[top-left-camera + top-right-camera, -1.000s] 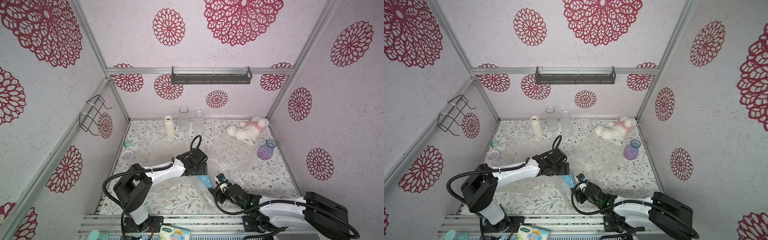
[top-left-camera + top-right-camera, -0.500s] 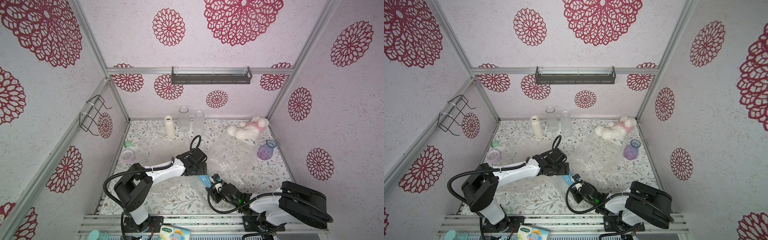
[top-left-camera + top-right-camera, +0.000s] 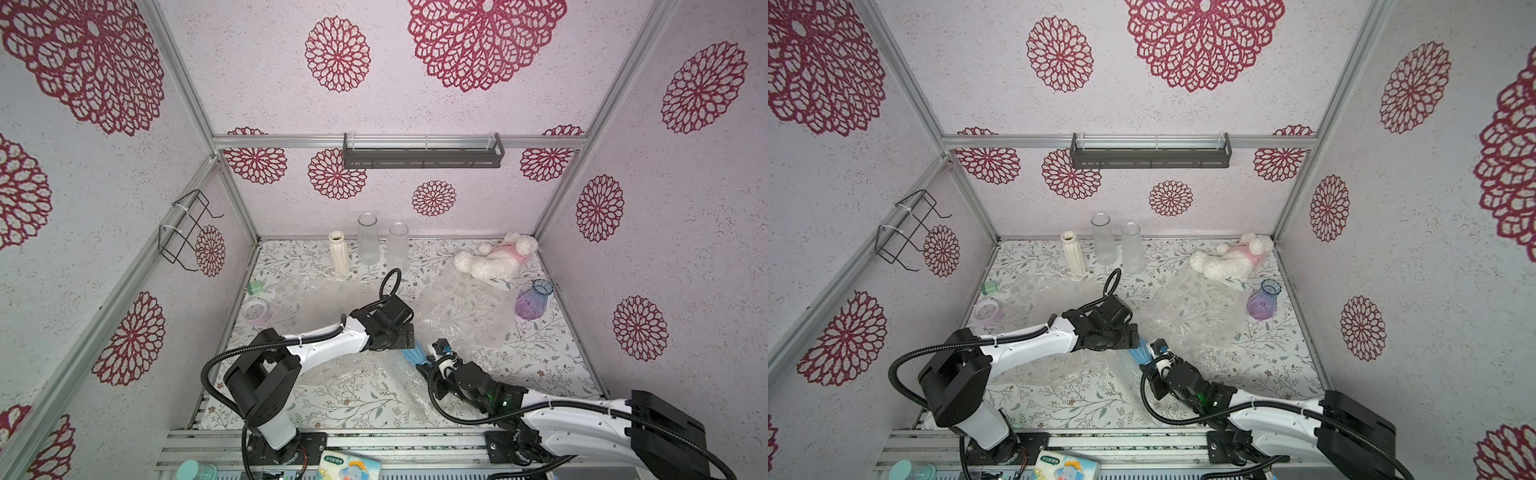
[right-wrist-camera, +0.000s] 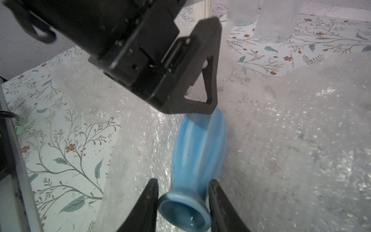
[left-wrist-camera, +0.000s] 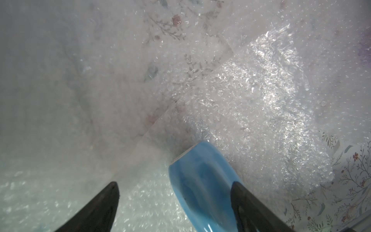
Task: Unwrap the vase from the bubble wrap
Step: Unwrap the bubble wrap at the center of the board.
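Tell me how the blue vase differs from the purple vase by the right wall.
Pose: the blue vase lies on its side on bubble wrap; the purple vase stands upright.
Material: the blue vase is opaque and glossy; the purple vase is see-through.
Shape: the blue vase is long and slender; the purple vase is squat and bulbous.
Both have a narrowed neck and a flared mouth.

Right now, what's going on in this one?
A blue vase lies bare on spread bubble wrap mid-table. The right hand has its fingers either side of the vase's neck, just behind the mouth; whether they grip it firmly cannot be told. The left hand is open at the vase's base end, holding nothing.
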